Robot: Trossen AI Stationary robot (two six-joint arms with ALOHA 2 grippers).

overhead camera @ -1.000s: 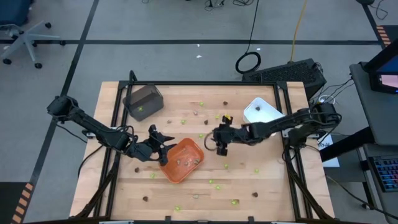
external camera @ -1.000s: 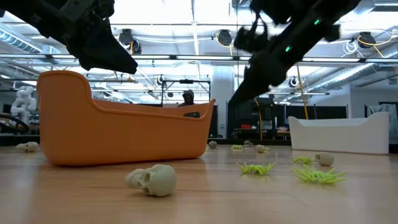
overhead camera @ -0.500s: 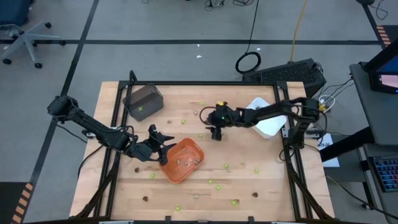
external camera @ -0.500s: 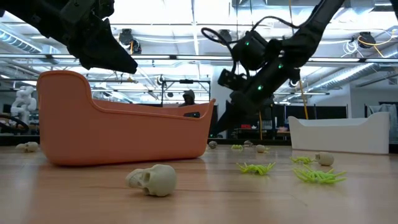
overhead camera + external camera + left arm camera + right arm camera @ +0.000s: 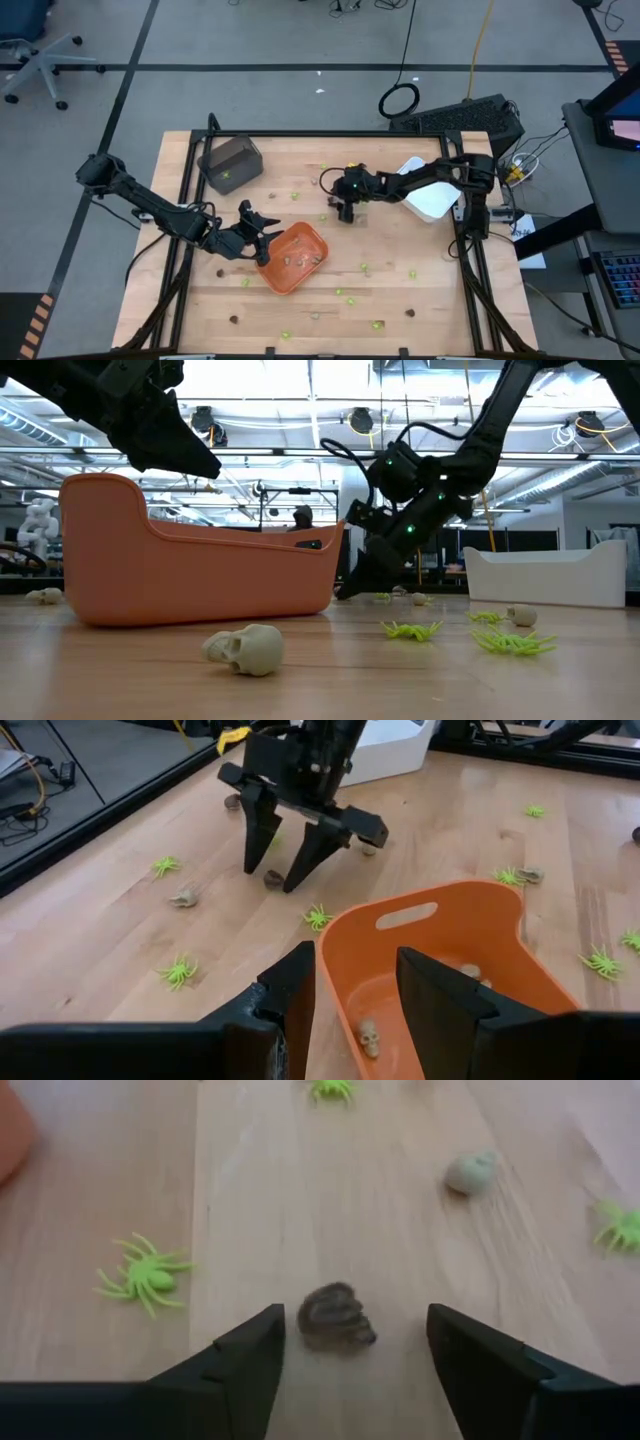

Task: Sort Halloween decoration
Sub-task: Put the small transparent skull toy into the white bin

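**Right gripper poised over a brown piece**

While the left gripper (image 5: 262,238) hovers part open above the rim of the orange tray (image 5: 305,268), the tray sits flat on the wooden table (image 5: 430,300) (a few tan-grey skulls (image 5: 370,1038) lie inside). Behind it, at the table's left rear, stands the dark grey tray (image 5: 231,162).

Over to centre now: the right gripper (image 5: 345,213) points down at the boards just beyond the orange tray, fingers spread wide and empty. Between them, apart from both, lies a dark brown piece (image 5: 336,1318) on the wood. A lime-green spider (image 5: 145,1277) lies beside it, a tan-grey skull (image 5: 471,1172) farther off.

At the right rear stands the white tray (image 5: 428,194), partly under the right arm. Halloween decoration is scattered all over the table: green spiders (image 5: 512,642) and another skull (image 5: 246,648) at the front edge in the low view.
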